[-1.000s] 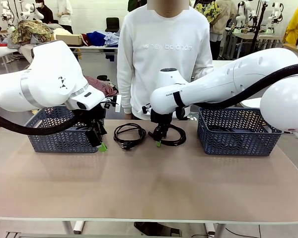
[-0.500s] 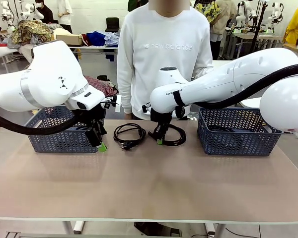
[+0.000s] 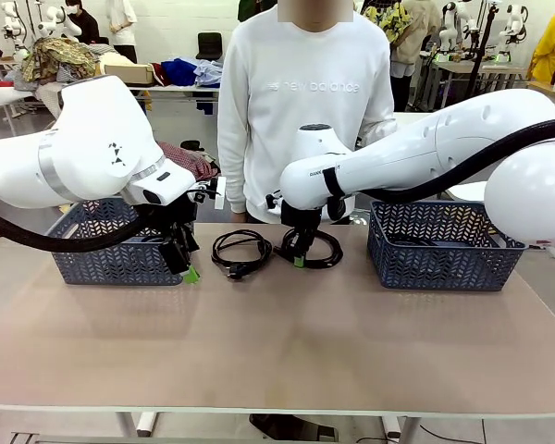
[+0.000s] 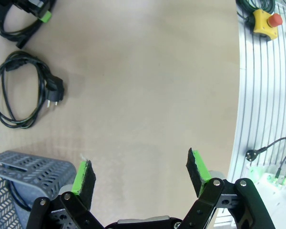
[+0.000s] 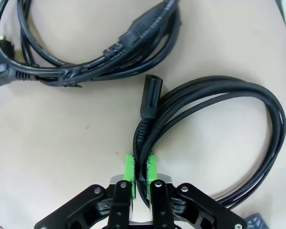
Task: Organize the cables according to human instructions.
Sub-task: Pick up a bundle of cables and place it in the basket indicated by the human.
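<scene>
Cables are seen as two coils on the table (image 3: 277, 342), between the left basket (image 3: 120, 264) and the right basket (image 3: 444, 259). The braided cable (image 5: 219, 109), nearer the right basket, is pinched at one edge of its bundle by the right gripper (image 5: 139, 167), whose pads are pressed tight on the strands just below the plug; the coil appears to rest on the table, not yet raised. The smooth cable (image 3: 240, 252) lies just beside it, touched by nothing. The left gripper (image 4: 140, 171) is held above bare table in front of the left basket, its jaws spread wide and empty. A black cord is glimpsed inside the left basket, so part of the sorting is judged done; what the right basket holds cannot be told. Two cables are judged left to be sorted, the braided one first.
</scene>
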### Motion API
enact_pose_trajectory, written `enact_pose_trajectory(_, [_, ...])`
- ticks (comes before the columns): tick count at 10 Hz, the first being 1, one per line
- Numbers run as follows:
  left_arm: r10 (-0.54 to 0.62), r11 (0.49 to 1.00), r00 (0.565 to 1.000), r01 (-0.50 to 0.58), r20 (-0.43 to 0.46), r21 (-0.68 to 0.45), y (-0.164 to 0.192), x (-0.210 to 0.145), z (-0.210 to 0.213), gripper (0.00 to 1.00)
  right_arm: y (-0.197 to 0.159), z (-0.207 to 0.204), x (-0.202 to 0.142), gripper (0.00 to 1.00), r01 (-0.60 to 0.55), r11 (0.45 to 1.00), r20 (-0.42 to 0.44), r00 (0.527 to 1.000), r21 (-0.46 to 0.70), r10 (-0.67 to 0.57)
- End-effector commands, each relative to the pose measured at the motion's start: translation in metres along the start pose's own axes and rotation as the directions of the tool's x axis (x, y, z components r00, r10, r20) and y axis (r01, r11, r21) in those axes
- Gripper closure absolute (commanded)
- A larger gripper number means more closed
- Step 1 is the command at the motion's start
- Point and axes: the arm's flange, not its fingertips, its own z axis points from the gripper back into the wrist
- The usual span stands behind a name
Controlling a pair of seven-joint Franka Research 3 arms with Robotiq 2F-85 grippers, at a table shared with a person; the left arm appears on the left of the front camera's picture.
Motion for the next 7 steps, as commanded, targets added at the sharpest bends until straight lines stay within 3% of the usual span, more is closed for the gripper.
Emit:
enact_pose_trajectory(1, [0.001,1.000,1.000,-0.001,-0.005,0.001,0.000,-0.002,0.002,0.00,-0.004,0.012,-0.006,1.00,0.152,0.988,-0.006,0.988,0.001,-0.152])
enact_pose_trajectory(3, [0.001,1.000,1.000,-0.001,-0.005,0.001,0.000,-0.002,0.002,0.00,-0.005,0.023,-0.010,1.00,0.204,0.978,0.030,0.979,-0.036,-0.203])
enact_pose_trajectory(7, [0.001,1.000,1.000,-0.001,-0.005,0.001,0.000,-0.002,0.002,0.00,0.015,0.091,-0.027,1.00,0.064,0.998,-0.001,0.998,-0.009,-0.064])
